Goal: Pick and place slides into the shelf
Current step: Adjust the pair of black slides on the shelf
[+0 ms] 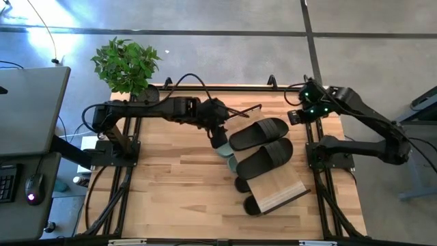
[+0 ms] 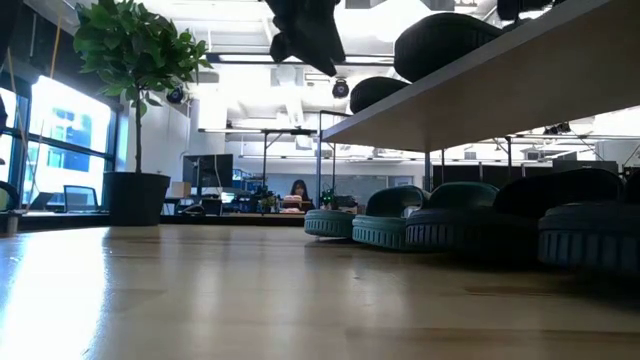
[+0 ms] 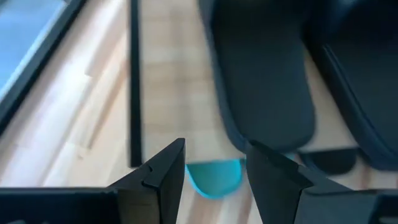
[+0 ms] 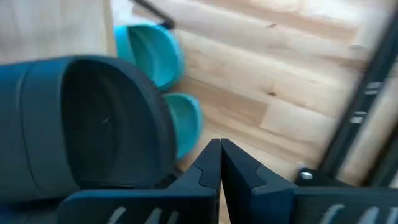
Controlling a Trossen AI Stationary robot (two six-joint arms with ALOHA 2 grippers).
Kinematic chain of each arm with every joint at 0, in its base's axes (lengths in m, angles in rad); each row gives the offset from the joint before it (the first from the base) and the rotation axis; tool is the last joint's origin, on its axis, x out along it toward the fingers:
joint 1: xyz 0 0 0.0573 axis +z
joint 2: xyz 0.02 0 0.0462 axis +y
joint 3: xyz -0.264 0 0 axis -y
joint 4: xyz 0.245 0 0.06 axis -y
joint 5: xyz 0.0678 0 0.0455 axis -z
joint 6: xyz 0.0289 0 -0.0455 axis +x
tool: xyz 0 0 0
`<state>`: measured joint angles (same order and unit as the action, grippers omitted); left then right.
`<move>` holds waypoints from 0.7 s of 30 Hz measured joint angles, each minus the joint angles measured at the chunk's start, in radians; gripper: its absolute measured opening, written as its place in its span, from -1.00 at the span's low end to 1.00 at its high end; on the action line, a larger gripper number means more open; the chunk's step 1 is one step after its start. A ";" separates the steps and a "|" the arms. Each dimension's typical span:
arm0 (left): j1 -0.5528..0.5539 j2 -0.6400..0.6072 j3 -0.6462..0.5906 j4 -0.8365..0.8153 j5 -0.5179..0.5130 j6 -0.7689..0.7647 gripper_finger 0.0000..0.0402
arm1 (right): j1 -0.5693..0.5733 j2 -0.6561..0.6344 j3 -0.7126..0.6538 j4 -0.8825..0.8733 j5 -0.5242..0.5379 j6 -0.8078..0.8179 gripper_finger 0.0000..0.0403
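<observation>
The shelf (image 1: 281, 191) stands right of the table's middle, and its sloping light-wood plank (image 2: 480, 95) carries two black slides (image 1: 258, 133) (image 1: 265, 158) lying on their soles. Beneath it on the table rest two green slides (image 1: 222, 147) (image 1: 232, 164) and two more black slides (image 1: 242, 184) (image 1: 252, 205). My left gripper (image 1: 218, 139) (image 3: 214, 149) hangs open above the shelf's left end, over a green slide (image 3: 214, 177) and beside a black slide (image 3: 261, 81), with nothing between its fingers. My right gripper (image 1: 295, 117) (image 4: 219, 146) is shut and raised at the far right, pointing down steeply.
A potted plant (image 1: 126, 65) stands at the table's far left corner. Black frame posts (image 1: 321, 154) rise along the right edge. A desk with a mouse (image 1: 31, 198) is off the left side. Bare tabletop (image 1: 177, 191) lies at the near left.
</observation>
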<state>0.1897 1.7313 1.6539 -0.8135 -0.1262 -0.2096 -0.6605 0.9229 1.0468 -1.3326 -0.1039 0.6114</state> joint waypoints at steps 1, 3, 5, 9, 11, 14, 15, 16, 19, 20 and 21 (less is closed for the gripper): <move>-0.001 0.000 -0.001 -0.011 0.011 0.000 -0.23 | -0.001 0.001 -0.017 0.019 -0.021 -0.006 -1.00; -0.012 -0.001 -0.023 -0.014 0.028 -0.010 -0.23 | 0.000 0.007 -0.044 0.024 -0.025 -0.025 -1.00; -0.026 -0.002 -0.057 -0.016 0.019 -0.048 -0.23 | -0.001 0.008 -0.063 0.029 0.002 -0.039 -1.00; -0.068 -0.013 -0.103 0.015 -0.030 -0.094 -0.23 | -0.001 0.015 -0.074 0.050 0.014 -0.057 -1.00; -0.093 -0.011 -0.116 0.029 -0.060 -0.108 -0.23 | 0.000 0.030 -0.075 0.057 0.003 -0.072 -1.00; -0.124 0.004 -0.130 0.099 -0.089 -0.127 -0.23 | 0.000 0.050 -0.075 0.072 -0.005 -0.093 -1.00; -0.129 0.004 -0.134 0.099 -0.094 -0.136 -0.23 | -0.001 0.056 -0.075 0.080 -0.012 -0.094 -1.00; -0.130 0.004 -0.133 0.111 -0.098 -0.140 -0.23 | -0.001 0.062 -0.075 0.088 -0.018 -0.095 -1.00; -0.131 0.008 -0.132 0.118 -0.113 -0.162 -0.23 | -0.001 0.074 -0.075 0.093 -0.024 -0.101 -1.00; -0.131 0.010 -0.132 0.113 -0.119 -0.165 -0.23 | -0.001 0.077 -0.075 0.099 -0.023 -0.105 -1.00; -0.131 0.011 -0.132 0.108 -0.123 -0.168 -0.23 | 0.000 0.080 -0.075 0.106 -0.024 -0.107 -1.00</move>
<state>0.0589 1.7422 1.5219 -0.7058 -0.2494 -0.3772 -0.6610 1.0025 0.9714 -1.2267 -0.1283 0.5041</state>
